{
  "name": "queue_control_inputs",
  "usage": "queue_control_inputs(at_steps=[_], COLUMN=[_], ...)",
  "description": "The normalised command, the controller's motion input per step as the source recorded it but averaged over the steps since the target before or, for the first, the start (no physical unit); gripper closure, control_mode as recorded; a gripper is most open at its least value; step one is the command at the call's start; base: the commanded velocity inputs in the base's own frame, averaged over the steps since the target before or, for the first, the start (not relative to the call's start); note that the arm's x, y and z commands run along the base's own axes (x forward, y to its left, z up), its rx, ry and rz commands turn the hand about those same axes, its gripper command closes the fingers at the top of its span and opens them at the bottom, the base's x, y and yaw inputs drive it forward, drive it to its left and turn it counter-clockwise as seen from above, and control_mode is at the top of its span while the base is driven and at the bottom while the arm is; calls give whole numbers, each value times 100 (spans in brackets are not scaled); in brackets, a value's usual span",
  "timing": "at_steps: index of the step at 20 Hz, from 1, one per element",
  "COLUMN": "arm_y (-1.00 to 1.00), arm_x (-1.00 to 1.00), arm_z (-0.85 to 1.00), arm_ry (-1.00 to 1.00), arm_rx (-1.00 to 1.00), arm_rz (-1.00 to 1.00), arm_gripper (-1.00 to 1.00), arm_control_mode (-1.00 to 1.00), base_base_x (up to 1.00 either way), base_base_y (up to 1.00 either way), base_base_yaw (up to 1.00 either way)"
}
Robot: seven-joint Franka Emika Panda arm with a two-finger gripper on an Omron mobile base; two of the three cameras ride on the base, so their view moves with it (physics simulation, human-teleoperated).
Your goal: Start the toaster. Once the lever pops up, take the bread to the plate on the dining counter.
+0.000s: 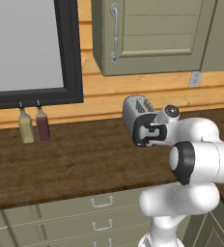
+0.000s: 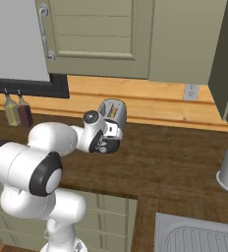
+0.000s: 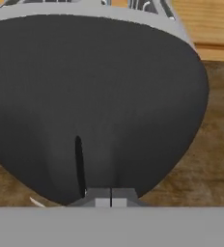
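We have our gripper [image 3: 110,197] right up against the black end panel [image 3: 94,106] of the toaster [image 1: 134,112], which stands on the dark wood worktop [image 1: 75,164] by the wall. To start it well, we judge the tips should bear down along the vertical slot [image 3: 78,164], staying square so they do not slide off. Its 2 fingertips [image 3: 102,198] are pressed together, pinching nothing, and seem to touch the panel's lower part.

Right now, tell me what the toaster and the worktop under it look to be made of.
Toaster: silver-grey body with a soft sheen, likely brushed metal; its end panel is matte black, probably plastic. Worktop: dark brown with streaky grain, seemingly wood with a low-gloss finish, though it could be laminate.
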Motion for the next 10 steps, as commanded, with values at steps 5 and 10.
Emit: queue_control_inputs(at_steps=[5,10], arm_y=[0,6], arm_x=[-35,-35], arm_z=[68,78], arm_ry=[-7,-1], arm_rx=[0,-3], arm_rz=[0,-1], arm_gripper=[100,100], arm_control_mode=[-100,-100], base_base_x=[0,0], base_base_y=[0,0], base_base_yaw=[0,0])
